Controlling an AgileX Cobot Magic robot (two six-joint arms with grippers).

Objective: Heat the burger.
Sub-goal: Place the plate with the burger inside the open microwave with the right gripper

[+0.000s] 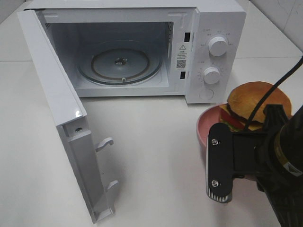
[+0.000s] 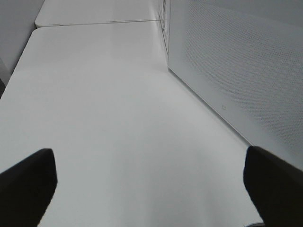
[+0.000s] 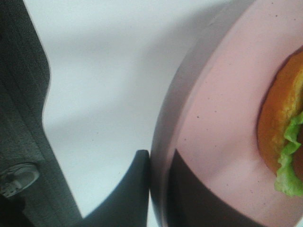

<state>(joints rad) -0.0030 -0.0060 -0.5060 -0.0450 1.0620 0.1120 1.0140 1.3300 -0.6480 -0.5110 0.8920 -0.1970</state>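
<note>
Since the microwave (image 1: 218,19) in the upper half of the frame stands with its door (image 1: 57,94) swung wide to the left, its clear glass turntable (image 1: 120,64) is bare and reachable. That, I judge, is why the burger (image 1: 258,106) sits just outside, at the right edge, on a plate (image 1: 204,130). Its domed bun is shiny golden-brown, with crinkled green lettuce, a dark patty and red layers beneath; the plate is smooth, glossy pink with a raised rim. The right gripper (image 1: 225,184), black with a ribbed pad, is at the plate's near rim, probably to carry plate and burger together; whether it pinches the rim I cannot tell. The left gripper (image 2: 149,163) hangs with its jaws wide apart over the smooth white table (image 1: 151,142), holding nothing, beside a white dotted panel (image 2: 236,71).
</note>
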